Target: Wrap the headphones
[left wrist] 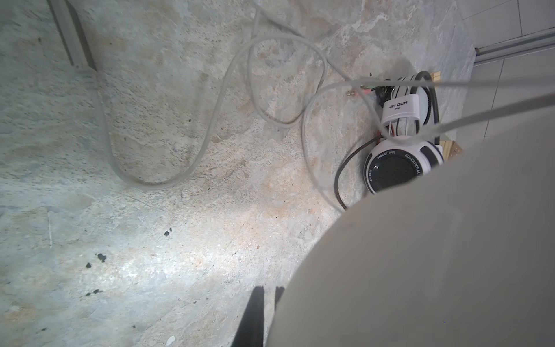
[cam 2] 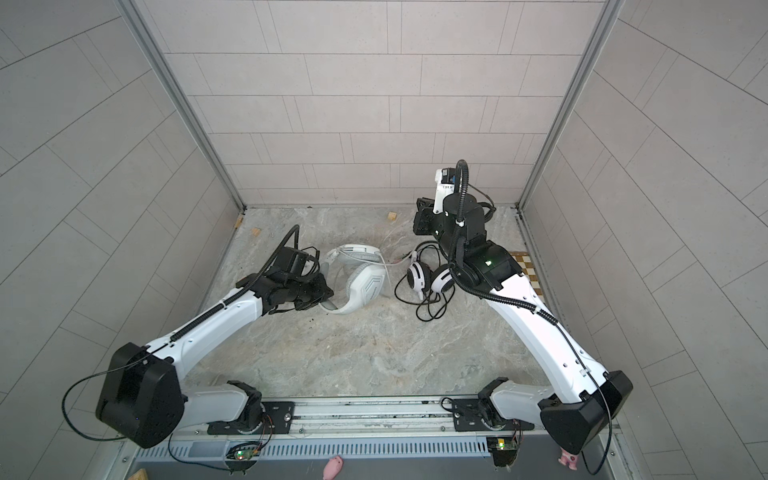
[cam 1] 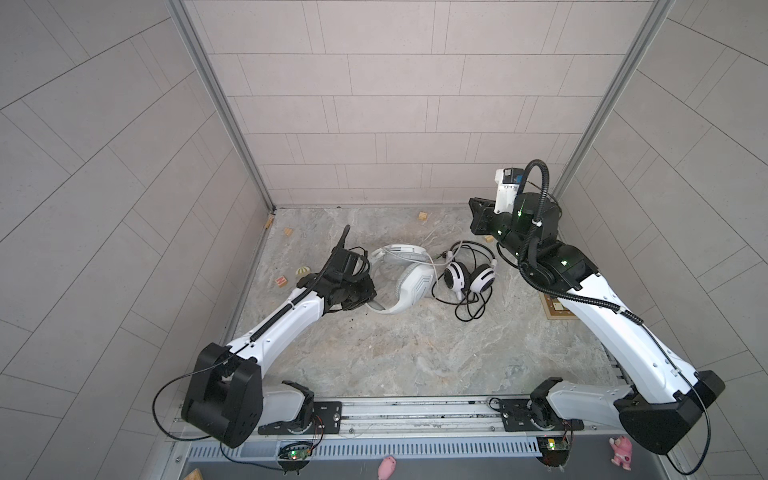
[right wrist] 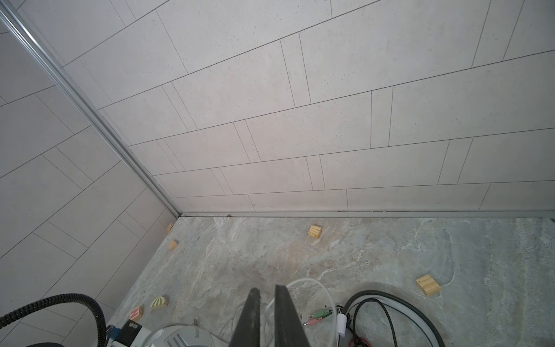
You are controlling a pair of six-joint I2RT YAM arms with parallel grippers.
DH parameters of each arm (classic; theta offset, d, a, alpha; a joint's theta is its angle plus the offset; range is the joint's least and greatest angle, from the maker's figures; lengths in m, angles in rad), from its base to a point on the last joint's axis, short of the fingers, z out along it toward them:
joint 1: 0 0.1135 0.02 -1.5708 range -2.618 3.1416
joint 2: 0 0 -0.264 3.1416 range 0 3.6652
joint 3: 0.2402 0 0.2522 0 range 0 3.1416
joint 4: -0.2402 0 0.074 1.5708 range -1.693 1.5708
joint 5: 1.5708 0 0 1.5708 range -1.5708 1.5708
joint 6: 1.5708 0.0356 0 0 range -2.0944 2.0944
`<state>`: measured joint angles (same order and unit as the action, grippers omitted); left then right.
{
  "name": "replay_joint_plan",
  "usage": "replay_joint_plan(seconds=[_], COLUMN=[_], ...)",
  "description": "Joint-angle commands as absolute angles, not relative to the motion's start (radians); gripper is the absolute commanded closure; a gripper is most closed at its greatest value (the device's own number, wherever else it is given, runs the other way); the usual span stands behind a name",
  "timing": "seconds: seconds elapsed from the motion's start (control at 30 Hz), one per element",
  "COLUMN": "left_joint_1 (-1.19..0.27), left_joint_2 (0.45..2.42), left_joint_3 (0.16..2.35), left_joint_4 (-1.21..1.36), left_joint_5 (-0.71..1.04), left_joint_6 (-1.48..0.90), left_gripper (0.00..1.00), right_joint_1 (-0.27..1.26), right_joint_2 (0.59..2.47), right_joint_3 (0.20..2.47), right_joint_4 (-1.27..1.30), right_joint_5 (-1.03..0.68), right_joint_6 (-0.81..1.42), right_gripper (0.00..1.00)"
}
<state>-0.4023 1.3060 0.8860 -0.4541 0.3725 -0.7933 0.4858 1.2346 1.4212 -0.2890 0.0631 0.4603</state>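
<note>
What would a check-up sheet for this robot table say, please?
Surface: marble-look table with dark crumbs.
Job's things: white headset held up beside black-and-white headset.
Clutter: wooden blocks, letter block, pink toys past the front edge.
Grippers: left gripper shut on the white headset's band; right gripper shut to a slit, raised, grip on anything unclear.
Cables: grey cable in loose loops; black cable loose on the table.
Surroundings: tiled walls, metal rail in front.
</note>
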Motion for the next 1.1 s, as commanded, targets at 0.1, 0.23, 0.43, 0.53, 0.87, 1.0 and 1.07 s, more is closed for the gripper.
replay_joint_plan(seconds=[0.1, 0.23, 0.43, 0.53, 0.87, 1.0, 1.07], left_joint_1=[-0.399, -0.398, -0.391, -0.39, -0.371, -0.371, -0.37], left_joint_2=[1.272, 1.269, 1.27, 1.271, 1.273, 1.268, 1.267], left_joint_3=[0.959, 1.014, 1.034, 1.042, 1.057, 1.063, 1.065], left_joint_4=[-0.476, -0.514, -0.537, -0.54, -0.544, -0.549, -0.555], left_joint_5=[0.364, 0.339, 0.317, 0.315, 0.305, 0.31, 0.307], left_joint_6=[-0.753, -0.73, -0.693, -0.692, -0.677, -0.671, -0.665], left_gripper=[0.98, 0.98, 0.99, 0.99, 0.99, 0.99, 0.99], right_joint_1=[0.491, 0.477, 0.462, 0.457, 0.457, 0.457, 0.459], right_joint_2=[1.174, 1.2, 1.168, 1.124, 0.979, 1.047, 1.071], right_joint_3=[1.37, 1.318, 1.191, 1.139, 0.902, 0.913, 0.923], right_joint_4=[-0.254, -0.299, -0.368, -0.413, -0.282, -0.284, -0.273], right_joint_5=[-0.006, -0.106, -0.265, -0.336, -0.486, -0.487, -0.511], right_joint_6=[0.486, 0.41, 0.22, 0.141, 0.149, 0.113, 0.109], right_gripper=[0.87, 0.81, 0.55, 0.42, 0.33, 0.32, 0.32])
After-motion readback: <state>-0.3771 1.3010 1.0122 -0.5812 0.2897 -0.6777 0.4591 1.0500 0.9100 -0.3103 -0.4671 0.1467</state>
